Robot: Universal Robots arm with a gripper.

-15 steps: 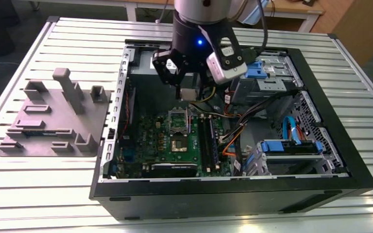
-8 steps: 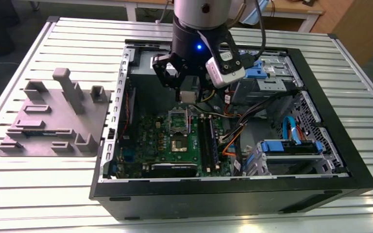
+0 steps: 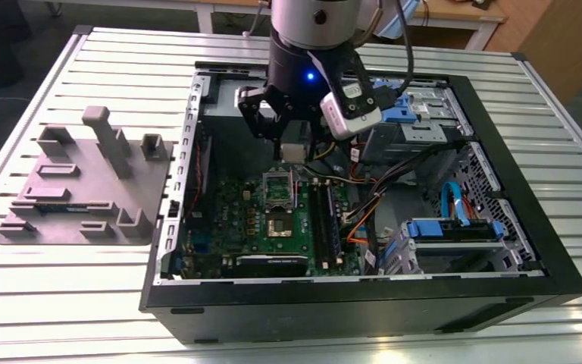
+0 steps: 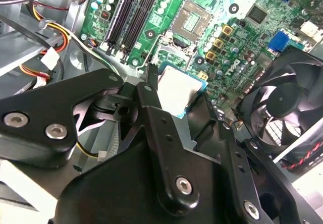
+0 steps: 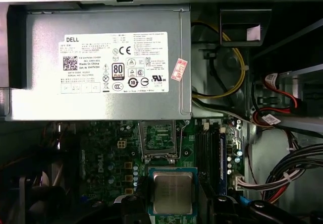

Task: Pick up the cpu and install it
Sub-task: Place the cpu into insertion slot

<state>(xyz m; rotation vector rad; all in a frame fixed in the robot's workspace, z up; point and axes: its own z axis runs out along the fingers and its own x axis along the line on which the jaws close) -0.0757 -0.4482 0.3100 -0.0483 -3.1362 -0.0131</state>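
Observation:
The cpu [image 3: 293, 152] is a small flat square chip with a silver-grey top. It hangs inside the open computer case [image 3: 372, 299], above the green motherboard [image 3: 240, 227]. My gripper [image 3: 293, 149] is shut on it, with a black finger [image 4: 150, 80] against each of two opposite edges. In both wrist views the cpu [image 4: 177, 89] [image 5: 172, 192] sits between the fingertips, level and clear of the board. The open socket [image 5: 159, 141] [image 4: 191, 19] lies on the board a short way beyond the chip, its metal frame lifted.
A grey power supply box [image 5: 101, 62] with a white label stands behind the socket. Memory slots [image 4: 133, 12], a black fan [image 4: 287, 103] and cable bundles [image 3: 372, 205] crowd the board. A grey moulded tray [image 3: 79, 189] rests on the slatted table at the exterior view's left.

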